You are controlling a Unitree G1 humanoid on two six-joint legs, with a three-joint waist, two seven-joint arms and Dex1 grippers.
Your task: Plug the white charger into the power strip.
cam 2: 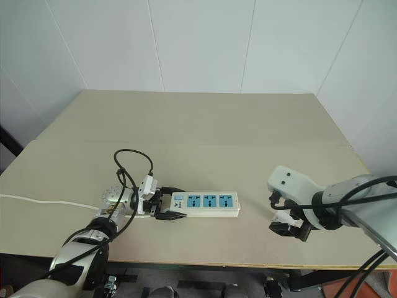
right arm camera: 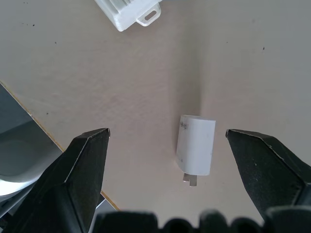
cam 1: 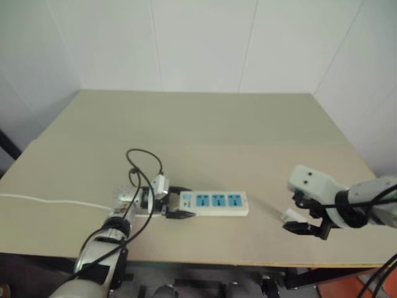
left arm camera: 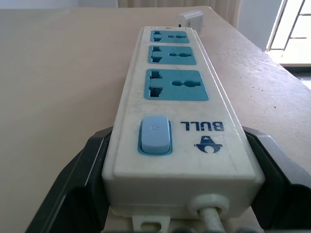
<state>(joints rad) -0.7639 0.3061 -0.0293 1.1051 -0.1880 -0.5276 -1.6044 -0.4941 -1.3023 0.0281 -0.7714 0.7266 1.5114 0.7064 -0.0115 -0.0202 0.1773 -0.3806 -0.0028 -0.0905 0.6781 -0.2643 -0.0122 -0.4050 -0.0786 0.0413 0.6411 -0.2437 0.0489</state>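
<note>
Our left gripper (cam 1: 178, 207) clamps the power strip's (cam 1: 214, 202) left end; our right gripper (right arm camera: 167, 145) hangs wide open, empty, over the white charger (right arm camera: 196, 144) lying on the table (cam 1: 205, 124).

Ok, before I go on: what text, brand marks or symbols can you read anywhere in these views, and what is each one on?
"BULL": dark blue letters on the power strip, beside its light blue switch, seen upside down in the left wrist view.
A small dark blue logo sits next to that word; it holds no letters I can read.
A faint mark on the switch is too pale to read.
The white charger has tiny specks, too small to read.
</note>
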